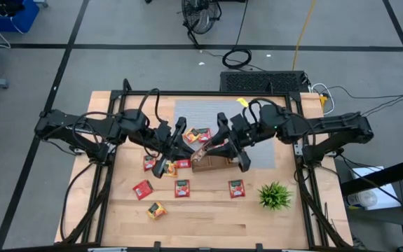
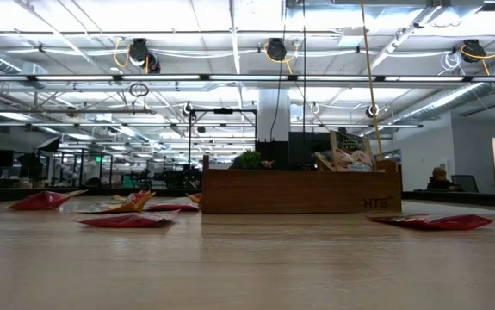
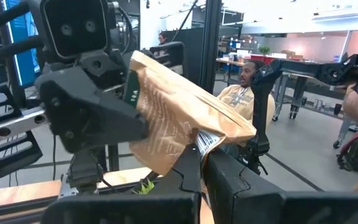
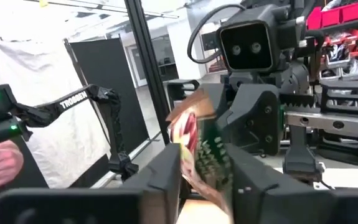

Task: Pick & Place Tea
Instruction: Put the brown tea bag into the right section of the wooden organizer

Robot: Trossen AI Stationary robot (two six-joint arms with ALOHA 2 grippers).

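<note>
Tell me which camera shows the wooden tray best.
The low view: the wooden tray stands side-on with nothing in front of it, and sachets poke above its wall. The high view shows only part of it, under the right arm. Neither wrist view shows it.

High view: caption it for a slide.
Both grippers meet over the wooden tray, passing a tea sachet.

The wooden tray (image 2: pixel 301 190) reads "HTB"; a dark arm (image 4: pixel 73 102) across the room reads "TROSSEN".
</note>
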